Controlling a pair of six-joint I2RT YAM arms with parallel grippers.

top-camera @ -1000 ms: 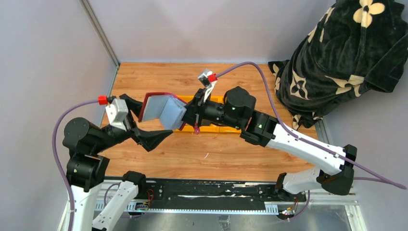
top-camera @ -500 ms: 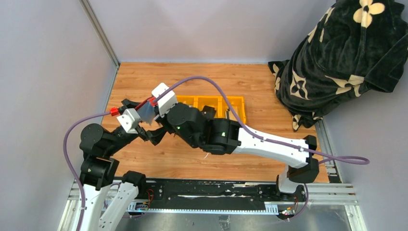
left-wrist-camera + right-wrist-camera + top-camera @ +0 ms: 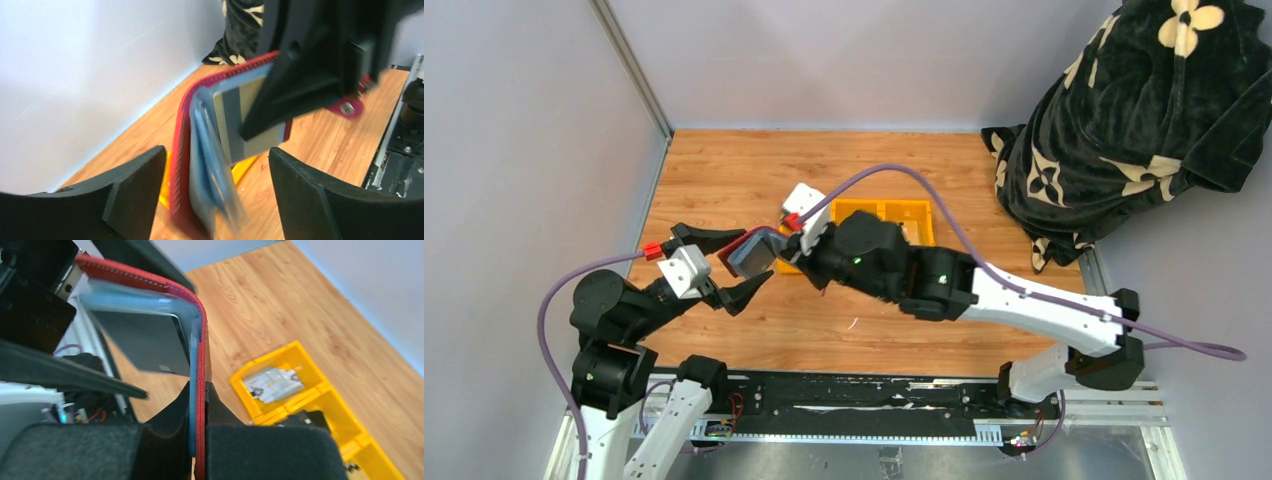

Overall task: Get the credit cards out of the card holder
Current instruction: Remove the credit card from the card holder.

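card holder (image 3: 196, 159) sleeves blurred, yellow tray (image 3: 916, 212) partly behind right arm (image 3: 1024, 300)

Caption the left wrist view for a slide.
Right gripper holds the open card holder within the open left gripper.

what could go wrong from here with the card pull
1. The open left gripper straddles the whole card holder, cover and sleeves, so closing may pinch those rather than the tan card alone.
2. The right gripper pinches only one edge of the holder in mid-air; a pull might drag it loose.
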